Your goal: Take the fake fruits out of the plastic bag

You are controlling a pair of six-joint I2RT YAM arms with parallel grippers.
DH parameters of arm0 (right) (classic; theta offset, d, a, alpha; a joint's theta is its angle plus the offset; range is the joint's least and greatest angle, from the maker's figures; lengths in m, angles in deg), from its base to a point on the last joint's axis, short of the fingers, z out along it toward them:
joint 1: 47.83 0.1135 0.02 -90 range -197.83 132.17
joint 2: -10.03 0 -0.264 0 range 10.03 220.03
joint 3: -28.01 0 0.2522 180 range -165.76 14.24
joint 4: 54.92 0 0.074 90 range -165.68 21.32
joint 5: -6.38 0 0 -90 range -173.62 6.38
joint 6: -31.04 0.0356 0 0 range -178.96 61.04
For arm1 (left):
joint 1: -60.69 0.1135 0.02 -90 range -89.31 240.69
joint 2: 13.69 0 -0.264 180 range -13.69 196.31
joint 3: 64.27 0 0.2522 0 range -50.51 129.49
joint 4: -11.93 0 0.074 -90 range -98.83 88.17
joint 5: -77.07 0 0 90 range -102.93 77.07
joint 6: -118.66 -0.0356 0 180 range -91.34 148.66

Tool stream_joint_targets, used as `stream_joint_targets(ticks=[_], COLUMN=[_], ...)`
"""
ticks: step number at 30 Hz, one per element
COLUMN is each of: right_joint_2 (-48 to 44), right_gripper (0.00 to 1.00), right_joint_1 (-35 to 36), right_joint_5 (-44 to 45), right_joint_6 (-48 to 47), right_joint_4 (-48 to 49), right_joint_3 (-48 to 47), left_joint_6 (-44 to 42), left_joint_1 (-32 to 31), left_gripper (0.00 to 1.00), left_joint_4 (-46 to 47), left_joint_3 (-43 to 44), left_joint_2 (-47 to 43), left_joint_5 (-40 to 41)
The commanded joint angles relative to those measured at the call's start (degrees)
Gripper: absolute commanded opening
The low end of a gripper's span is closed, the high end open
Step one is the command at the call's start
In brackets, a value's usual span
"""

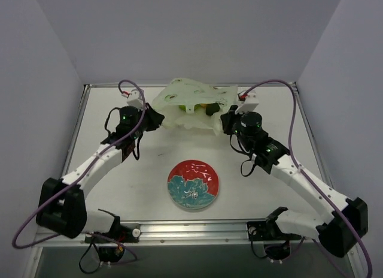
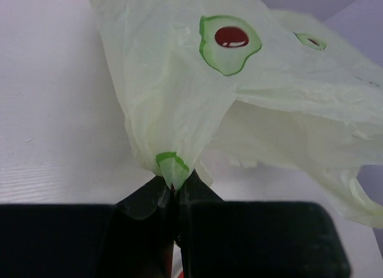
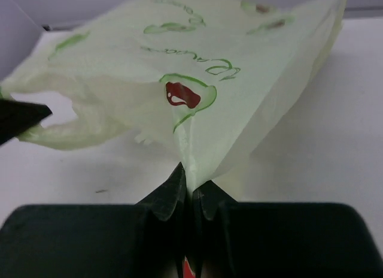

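Observation:
The pale yellow-green plastic bag (image 1: 188, 102) lies at the back middle of the table, held up between both grippers. My left gripper (image 1: 157, 119) is shut on the bag's left corner, seen in the left wrist view (image 2: 173, 185). My right gripper (image 1: 225, 119) is shut on the bag's right corner, seen in the right wrist view (image 3: 192, 185). Through the thin plastic a dark green fruit (image 1: 210, 110) and a yellow-orange one (image 1: 203, 105) show faintly near the right side. A bright green fruit also shows inside the bag (image 2: 179, 80) (image 3: 209, 68).
A red-and-teal floral plate (image 1: 192, 184) sits in the front middle of the table. White walls stand behind and at both sides. The left gripper's black finger tip (image 3: 21, 119) shows at the left edge of the right wrist view.

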Motion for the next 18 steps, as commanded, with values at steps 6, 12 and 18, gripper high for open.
stream_joint_targets(ticks=[6, 12, 18], right_joint_2=[-3.3, 5.2, 13.1], right_gripper=[0.00, 0.00, 0.00], right_joint_1=[-8.8, -12.2, -17.9], right_joint_5=[-4.4, -1.0, -4.0], right_joint_6=[-0.4, -2.5, 0.0], right_joint_4=[-6.0, -5.3, 2.7], right_joint_3=[-5.8, -5.9, -1.5], left_joint_6=[-0.5, -0.3, 0.4], left_joint_1=[-7.3, -7.9, -9.9], left_gripper=[0.02, 0.02, 0.02], left_joint_4=[-4.2, -4.6, -1.1], left_joint_3=[-7.6, -11.1, -12.6], left_joint_2=[-18.1, -19.2, -15.1], left_joint_5=[8.0, 10.1, 12.7])
